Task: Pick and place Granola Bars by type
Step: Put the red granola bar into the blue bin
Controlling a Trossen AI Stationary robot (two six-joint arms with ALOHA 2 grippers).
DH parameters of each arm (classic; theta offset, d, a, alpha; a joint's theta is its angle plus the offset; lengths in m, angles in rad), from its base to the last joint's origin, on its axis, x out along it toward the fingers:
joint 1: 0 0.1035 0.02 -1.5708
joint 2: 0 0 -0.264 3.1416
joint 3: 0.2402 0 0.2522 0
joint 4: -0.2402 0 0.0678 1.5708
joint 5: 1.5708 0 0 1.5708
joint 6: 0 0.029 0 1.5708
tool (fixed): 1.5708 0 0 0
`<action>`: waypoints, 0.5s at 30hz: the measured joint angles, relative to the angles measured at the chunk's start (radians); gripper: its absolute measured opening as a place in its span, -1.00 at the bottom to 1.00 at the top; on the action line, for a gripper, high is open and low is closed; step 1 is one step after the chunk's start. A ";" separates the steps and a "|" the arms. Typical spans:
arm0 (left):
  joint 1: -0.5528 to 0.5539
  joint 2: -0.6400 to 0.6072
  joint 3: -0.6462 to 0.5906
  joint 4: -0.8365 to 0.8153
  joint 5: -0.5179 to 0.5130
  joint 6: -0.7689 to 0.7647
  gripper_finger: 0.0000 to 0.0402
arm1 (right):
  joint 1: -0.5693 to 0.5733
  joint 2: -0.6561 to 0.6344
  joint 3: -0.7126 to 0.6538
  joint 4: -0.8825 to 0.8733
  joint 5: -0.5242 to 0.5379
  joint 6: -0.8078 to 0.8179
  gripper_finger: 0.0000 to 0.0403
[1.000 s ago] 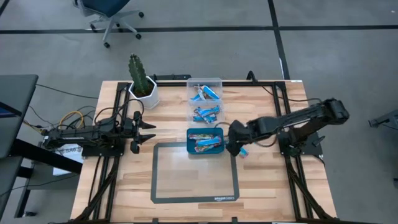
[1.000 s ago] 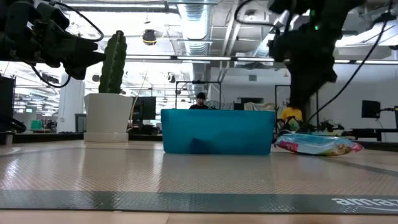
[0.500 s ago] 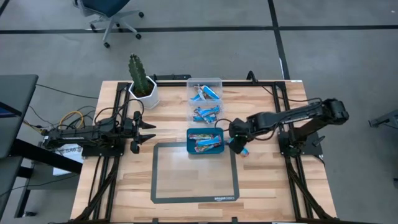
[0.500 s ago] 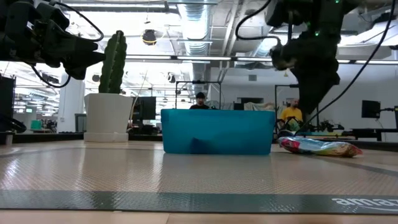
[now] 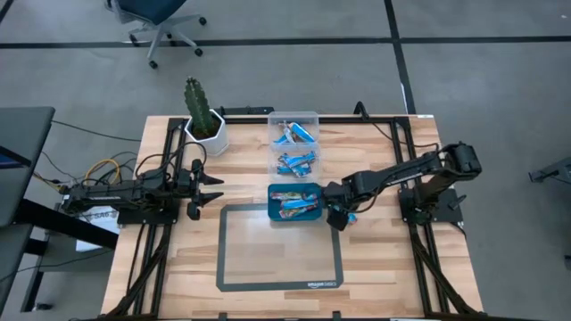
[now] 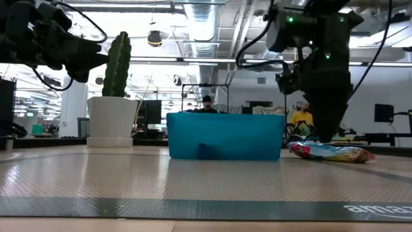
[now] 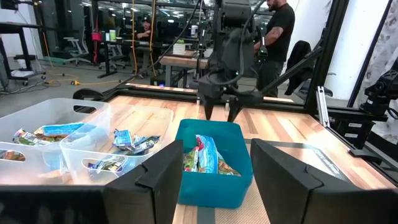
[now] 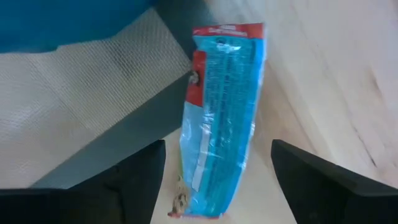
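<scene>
Loose granola bar (image 8: 219, 121) lies flat on the bare wood just beside the teal tray (image 5: 272, 203), right gripper (image 5: 337, 217) spread above it.

The fingers straddle the bar's long sides, so a straight drop and a square close across the width should grip it cleanly; the wrapper looks slick, so a centred pinch seems safer than one near its end against the mat edge (image 8: 134, 124). Its type decides where it goes: other bars already lie in the tray and in the two-part clear bin (image 5: 293, 143) behind it. The left gripper (image 5: 214, 189) waits spread, well apart, beside the potted cactus (image 5: 202, 114). The wooden table (image 5: 384, 267) stands in an open workshop (people show behind it).
</scene>
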 joint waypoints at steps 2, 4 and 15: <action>0.000 0.000 0.000 0.000 0.000 0.000 -0.10 | -0.001 0.024 0.000 0.009 -0.001 -0.008 0.41; 0.000 0.000 0.000 0.000 0.000 0.000 -0.10 | -0.002 0.049 0.000 0.018 -0.002 -0.017 0.40; 0.000 0.000 0.000 0.000 0.000 0.000 -0.10 | 0.000 0.110 0.001 0.060 -0.041 -0.026 -0.04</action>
